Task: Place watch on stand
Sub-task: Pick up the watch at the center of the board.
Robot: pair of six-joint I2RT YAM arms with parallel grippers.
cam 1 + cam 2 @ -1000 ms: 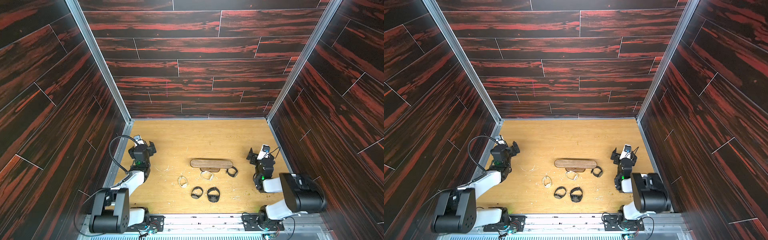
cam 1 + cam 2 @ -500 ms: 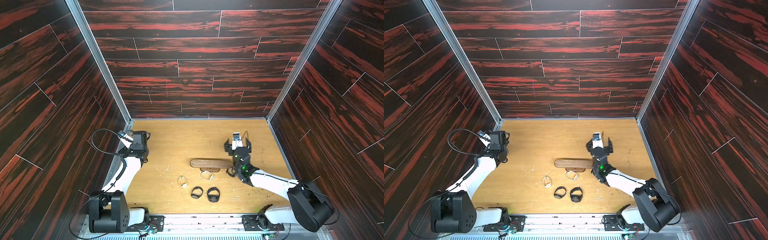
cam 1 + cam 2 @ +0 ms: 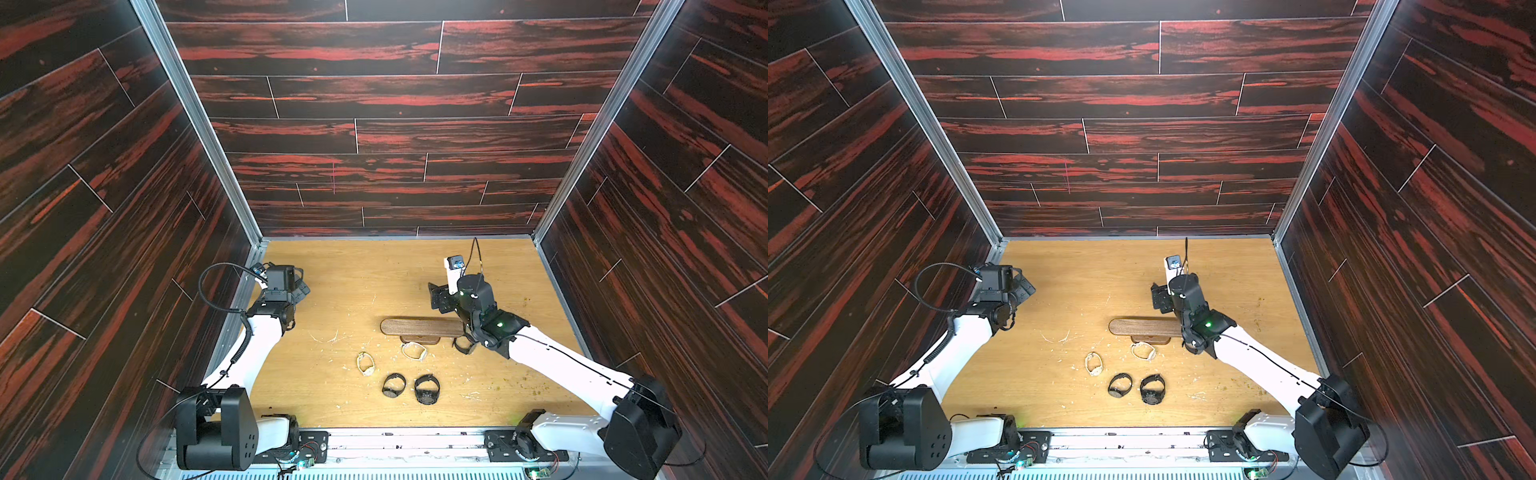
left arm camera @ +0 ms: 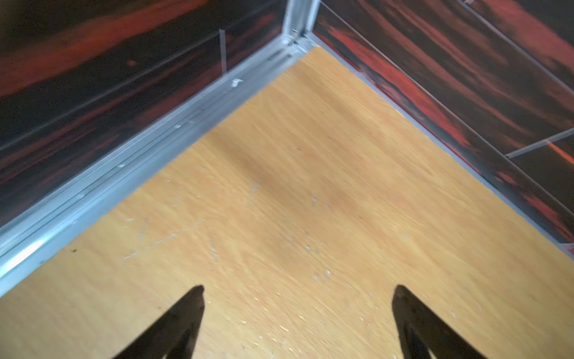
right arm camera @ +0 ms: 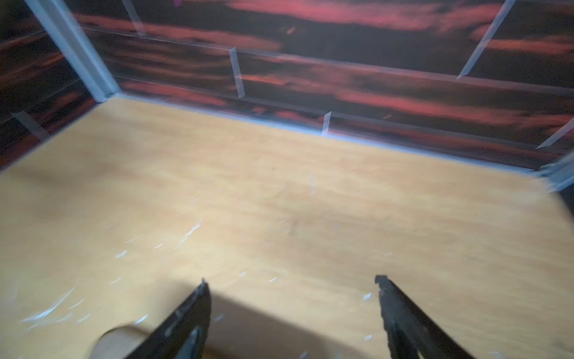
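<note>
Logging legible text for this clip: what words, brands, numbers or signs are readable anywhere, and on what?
No text is readable in any view.
Faces of the black watches: too small to read.
On the stand: bare wood, no label seen.

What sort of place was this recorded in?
Probably a robot test cell: wood-print panels box in a table, a left arm and right arm mount at its front rail, and watches lie beside a stand.
</note>
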